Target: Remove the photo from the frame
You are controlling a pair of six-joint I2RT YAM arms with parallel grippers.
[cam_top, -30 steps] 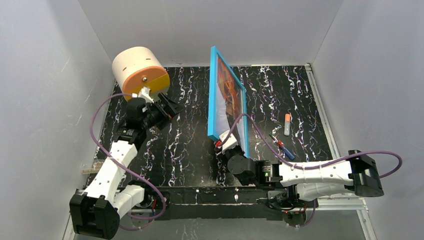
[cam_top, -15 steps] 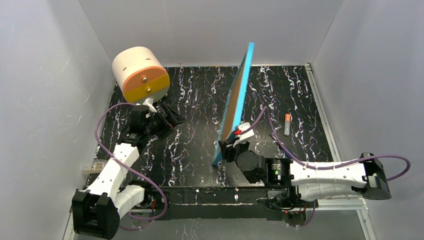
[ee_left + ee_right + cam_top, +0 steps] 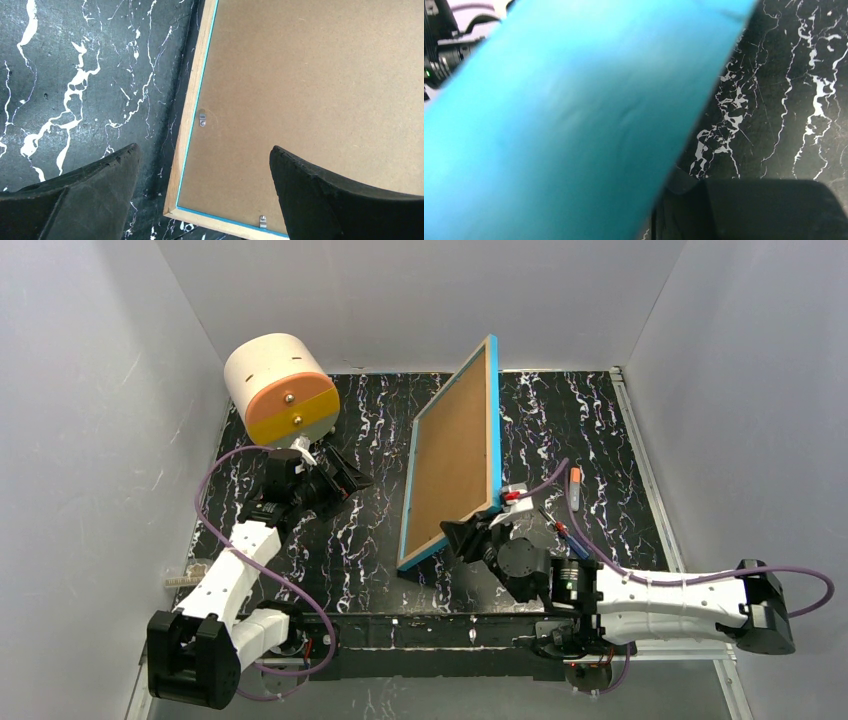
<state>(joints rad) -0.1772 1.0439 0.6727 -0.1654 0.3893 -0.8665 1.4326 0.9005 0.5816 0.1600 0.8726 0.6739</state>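
Frame (image 3: 493, 430) is flipped: a second ago it stood nearly edge-on with the balloon print facing right; now its reverse is toward the overhead camera. Plain brown backing board (image 3: 452, 465) fills the blue border. Photo itself is out of sight in every view, and I take it to be still seated under the board, facing down and away.

Frame sits tilted over the middle of the marbled table (image 3: 380, 420), far edge high, near-left corner low. Cannot tell whether that corner touches the surface.

Right gripper (image 3: 478, 532) is clamped on the frame's near-right corner and seems to carry its weight. Its wrist view is mostly blue border passing in front of one black finger.

Left gripper (image 3: 342, 472) hangs just left of the frame with jaws spread wide, holding nothing. Its wrist view looks straight onto the reverse: light wood edging and two small metal retaining tabs (image 3: 202, 118), one on the side rail, one on the bottom rail.

My reading: the flip exposes the side I need. Removal not yet begun, with board and tabs in place. Next move probably calls for the free left fingers to turn the tabs aside while the right steadies. Risk: a one-corner grip may let the frame swing.
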